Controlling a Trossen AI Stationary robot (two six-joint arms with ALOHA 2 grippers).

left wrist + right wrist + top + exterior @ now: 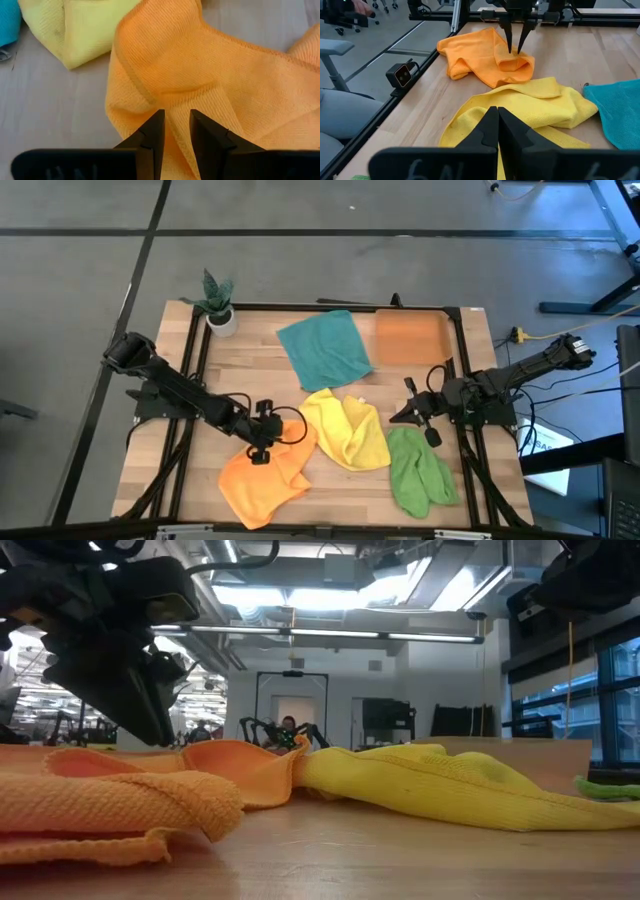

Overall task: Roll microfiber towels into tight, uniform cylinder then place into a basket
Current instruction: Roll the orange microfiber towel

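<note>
1. Your left pincer [262, 452] sits low over the far part of the orange towel [262, 476], fingers [150, 137] slightly parted with a narrow gap, nothing held between them; from the right wrist view they straddle a raised fold
2. That towel lies crumpled at the counter's [250, 360] front left, its corner touching the yellow towel [348, 430]; flatten it before you try any roll
3. Close on a single layer at the fold's edge, not the bunched middle, or you will likely drag the whole heap
4. Pull away from the yellow towel so the two separate and the orange one spreads on bare wood
5. Your right pincer [418, 412] hovers clenched and empty, between the yellow towel and the green towel [418, 470]; consider using it to pin the opposite corner while the left draws the cloth taut
6. The teal towel [324, 346] lies flat at the back, just beside the basket [410, 337], which holds nothing yet
7. Keep the roll's path clear toward that basket
</note>
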